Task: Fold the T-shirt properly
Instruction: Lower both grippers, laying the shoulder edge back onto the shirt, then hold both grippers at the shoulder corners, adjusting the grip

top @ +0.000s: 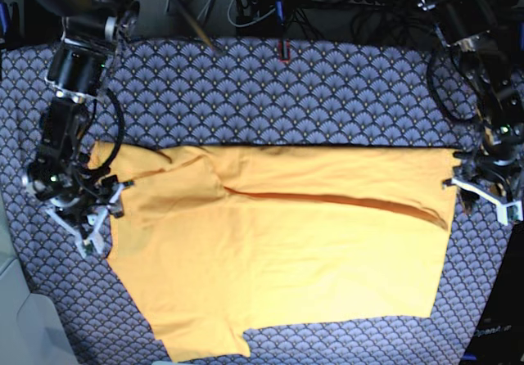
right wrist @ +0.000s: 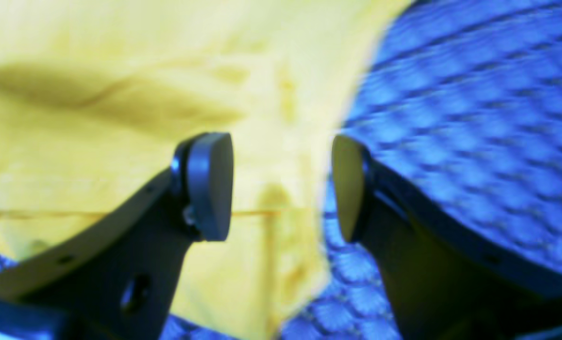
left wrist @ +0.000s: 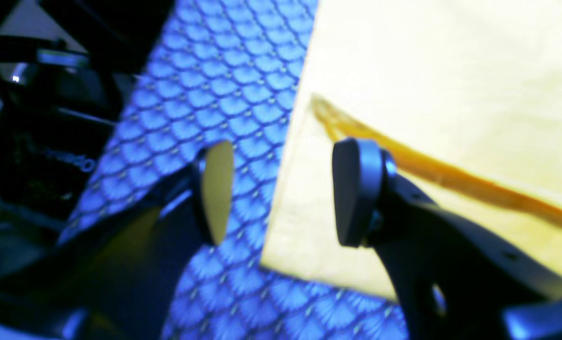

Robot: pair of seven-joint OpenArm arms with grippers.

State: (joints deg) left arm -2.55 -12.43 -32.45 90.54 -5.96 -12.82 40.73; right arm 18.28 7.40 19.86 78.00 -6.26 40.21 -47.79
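Observation:
The yellow-orange T-shirt (top: 278,259) lies flat across the patterned cloth, with its upper part folded down along a long crease (top: 327,200). My left gripper (left wrist: 285,193) stands open over the shirt's corner (left wrist: 309,236), and in the base view the left gripper (top: 483,195) sits at the shirt's right edge. My right gripper (right wrist: 281,189) is open too, straddling the shirt's edge (right wrist: 299,226) with nothing pinched. In the base view the right gripper (top: 102,214) is by the sleeve at the left.
A blue-grey scallop-patterned cloth (top: 286,95) covers the whole table under the shirt. Both arm bases and cables (top: 270,5) stand along the far edge. Dark equipment (left wrist: 49,94) shows beyond the cloth in the left wrist view.

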